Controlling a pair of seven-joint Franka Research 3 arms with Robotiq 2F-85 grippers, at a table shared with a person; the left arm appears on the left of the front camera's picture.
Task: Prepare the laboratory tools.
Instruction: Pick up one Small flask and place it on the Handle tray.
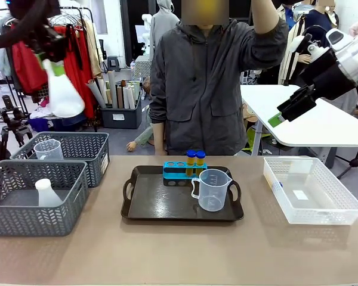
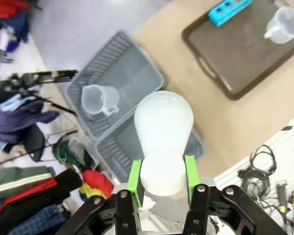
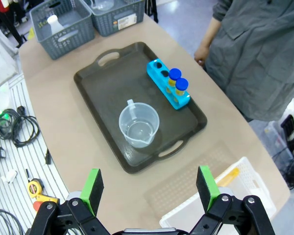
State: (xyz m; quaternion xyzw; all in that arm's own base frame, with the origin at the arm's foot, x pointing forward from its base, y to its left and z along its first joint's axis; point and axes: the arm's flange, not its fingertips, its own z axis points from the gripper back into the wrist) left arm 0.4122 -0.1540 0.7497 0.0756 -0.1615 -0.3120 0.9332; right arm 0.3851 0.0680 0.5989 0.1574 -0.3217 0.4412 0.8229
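Observation:
My left gripper (image 1: 52,59) is shut on the neck of a translucent white conical flask (image 1: 64,92), held high above the grey baskets at the left. From the left wrist the flask (image 2: 164,122) hangs between the green pads (image 2: 134,177). On the black tray (image 1: 149,208) stand a clear measuring jug (image 1: 212,189) and a blue tube rack (image 1: 176,170) with two yellow blue-capped tubes (image 1: 195,159). My right gripper (image 1: 281,117) hovers open at the upper right, with the white bin below it.
Two grey mesh baskets stand at the left. The front one (image 1: 24,215) holds another flask (image 1: 46,193); the back one (image 1: 83,149) holds another jug (image 1: 48,149). A clear white bin (image 1: 313,192) sits at the right. A person (image 1: 212,89) stands behind the table.

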